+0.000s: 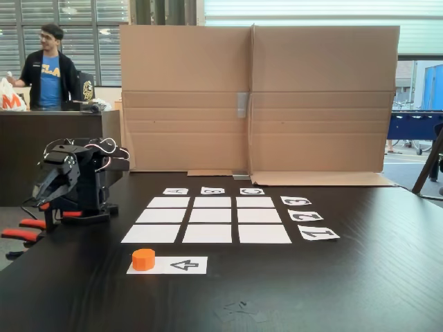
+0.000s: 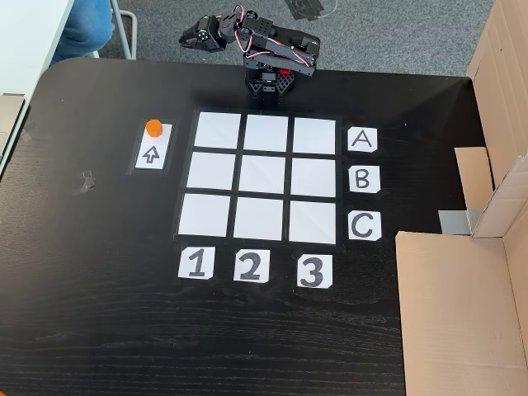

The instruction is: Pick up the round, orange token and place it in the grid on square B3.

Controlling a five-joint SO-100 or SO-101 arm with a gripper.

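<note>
Gripper (image 1: 48,197) folded at the arm's base, fingertips pointing down toward the table edge, nothing between them; the jaws stand closed. In the fixed view from above, the gripper (image 2: 191,37) sits beyond the far edge of the grid (image 2: 264,177), off its A row. The token (image 2: 153,127) lies from the fingers toward the camera and slightly left in this view, apart from them, outside the grid beside column 1. It stands flat on the end of the arrow card (image 2: 153,148), at the arrow's tip. A short upright cylinder, it has no long axis and may be taken from any side. In the low fixed view the token (image 1: 143,259) rests on the left end of the arrow card (image 1: 168,265). Square B3 (image 2: 313,177), the middle cell of the column above card 3 (image 2: 312,271) and level with card B (image 2: 364,179), is blank; all nine cells hold nothing. Judged state: pick not yet begun; the coming reach runs from the base out to the token, then across the grid to the far column
</note>
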